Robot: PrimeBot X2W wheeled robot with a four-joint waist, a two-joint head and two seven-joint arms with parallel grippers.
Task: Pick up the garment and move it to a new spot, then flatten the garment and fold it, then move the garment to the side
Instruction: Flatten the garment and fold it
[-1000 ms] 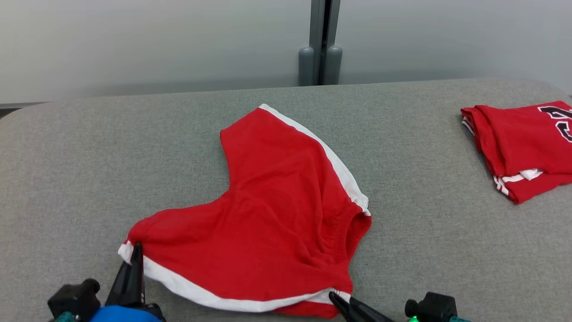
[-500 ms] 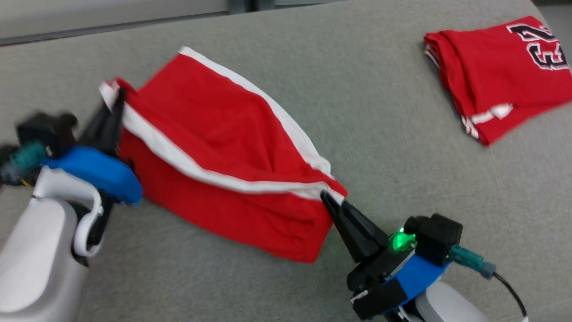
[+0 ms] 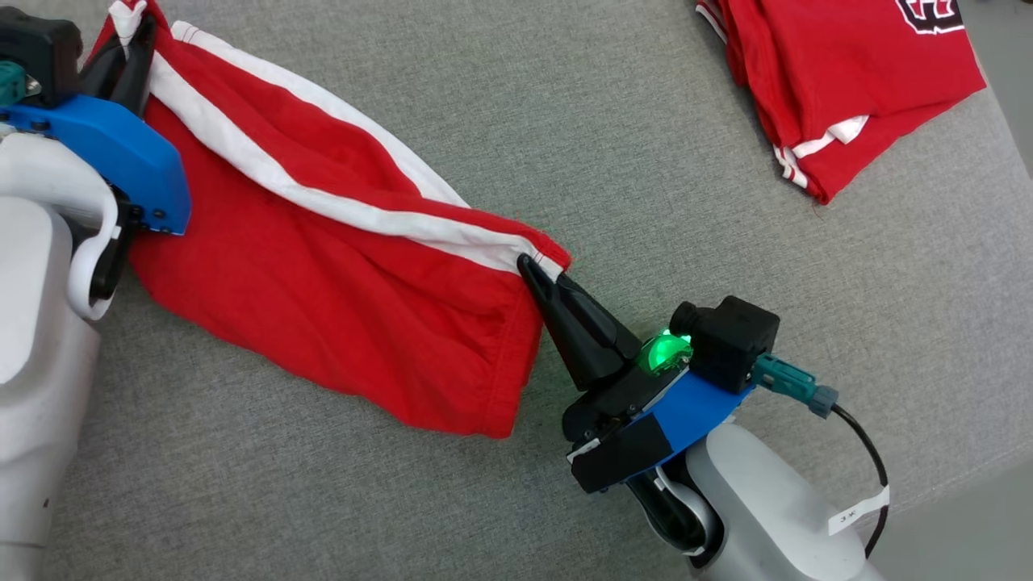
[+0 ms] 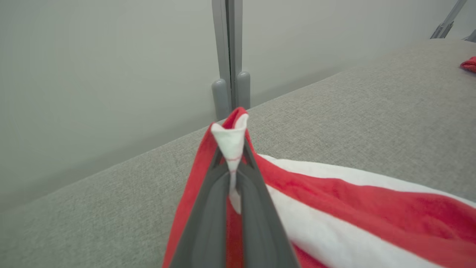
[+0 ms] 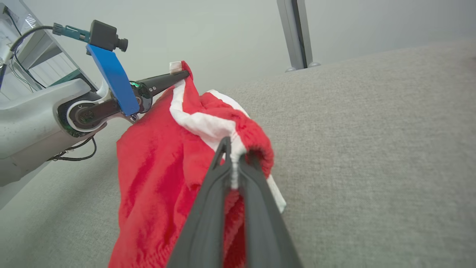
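Left gripper (image 3: pixel 133 32) at the garment's (image 3: pixel 323 307) ten o'clock and right gripper (image 3: pixel 529 266) at three each pinch its striped edge, probably stretching it for folding.

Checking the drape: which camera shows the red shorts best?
The head view: the red shorts stretch nearly whole from left end effector to right end effector. The left wrist view gives a pinched white corner; the right wrist view, a bunched, hanging edge.

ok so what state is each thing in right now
red shorts, held by the white-trimmed edge, stretched between both claws
left claw, shut on one corner
right claw, shut on the other corner
red jersey, folded, lying apart on the grey surface
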